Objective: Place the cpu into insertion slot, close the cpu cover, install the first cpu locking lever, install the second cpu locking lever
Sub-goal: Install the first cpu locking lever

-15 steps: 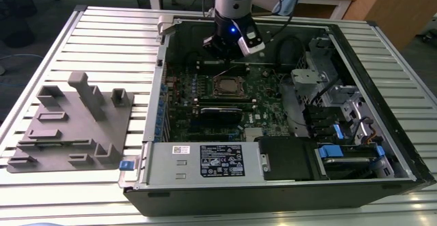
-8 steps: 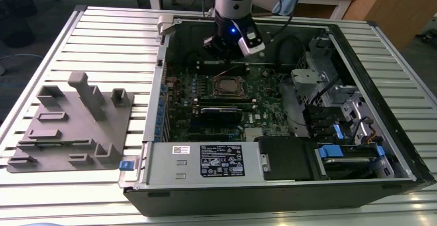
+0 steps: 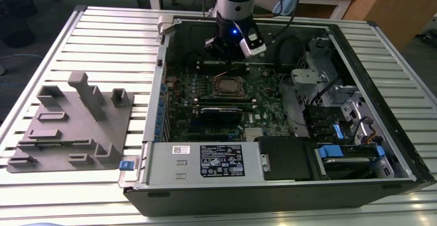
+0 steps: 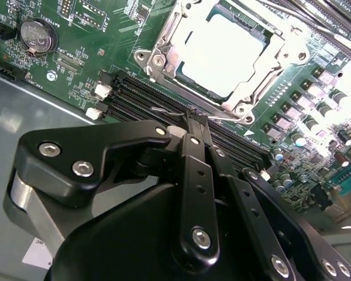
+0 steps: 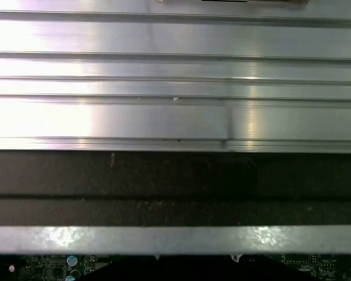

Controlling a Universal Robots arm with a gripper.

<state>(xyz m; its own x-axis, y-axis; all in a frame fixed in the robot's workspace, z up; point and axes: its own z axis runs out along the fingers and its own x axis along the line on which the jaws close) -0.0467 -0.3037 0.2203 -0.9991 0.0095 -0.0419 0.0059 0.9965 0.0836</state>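
The cpu (image 4: pixel 222 50) lies flat in the insertion slot (image 4: pixel 155 58), its silvery top showing through the cpu cover (image 4: pixel 268 44), which is folded down around it. In the exterior view the cpu (image 3: pixel 228 86) sits mid-board inside the open computer case. My gripper (image 4: pixel 198 119) is shut, its black fingers pressed together just beside the socket over the long memory slots. A thin wire locking lever (image 4: pixel 167 110) runs sideways up to the fingertips; whether they touch it I cannot tell. The gripper (image 3: pixel 225 57) hangs over the far side of the socket.
A black card (image 3: pixel 222 112) stands just in front of the socket, with the power supply (image 3: pixel 204 159) at the case front. Drive cages (image 3: pixel 328 98) fill the exterior view's right. A grey fixture block (image 3: pixel 68 123) lies on the slatted table. A coin battery (image 4: pixel 36 36) sits on the board.
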